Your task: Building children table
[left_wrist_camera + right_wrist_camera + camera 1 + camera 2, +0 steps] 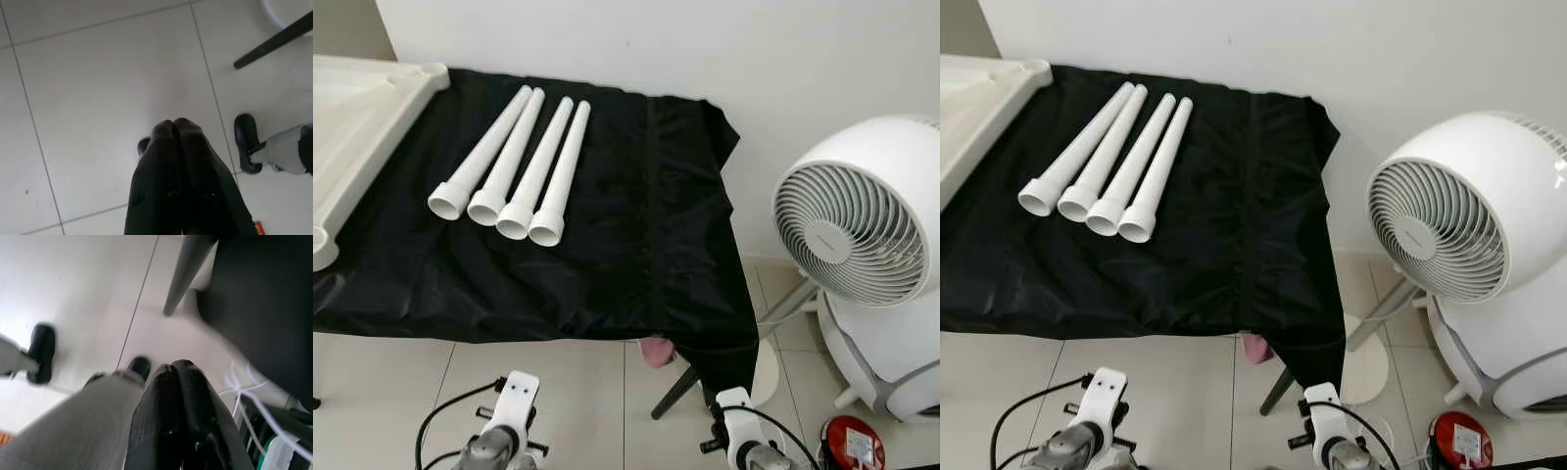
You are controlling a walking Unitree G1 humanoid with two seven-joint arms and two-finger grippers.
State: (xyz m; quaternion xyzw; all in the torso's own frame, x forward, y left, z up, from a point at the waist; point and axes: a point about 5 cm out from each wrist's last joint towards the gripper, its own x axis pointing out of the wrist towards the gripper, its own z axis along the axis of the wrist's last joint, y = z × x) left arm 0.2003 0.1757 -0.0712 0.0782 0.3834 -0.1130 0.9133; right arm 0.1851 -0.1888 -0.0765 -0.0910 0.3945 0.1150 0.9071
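Note:
Several white tapered table legs (519, 164) lie side by side on a black cloth (636, 225) that covers a low table, wide ends toward me. A cream tabletop panel (352, 127) rests at the table's left end. Both arms hang high above the floor tiles, well short of the table. My left gripper (173, 125) points at the floor with its fingers pressed together, holding nothing. My right gripper (171, 367) is likewise shut and empty above the tiles.
A white round fan (857, 230) on a stand is right of the table, with a white appliance (891, 362) below it. A dark table leg (674, 392) and something pink (654, 351) sit under the cloth's corner. White cables (244, 396) lie near my right side.

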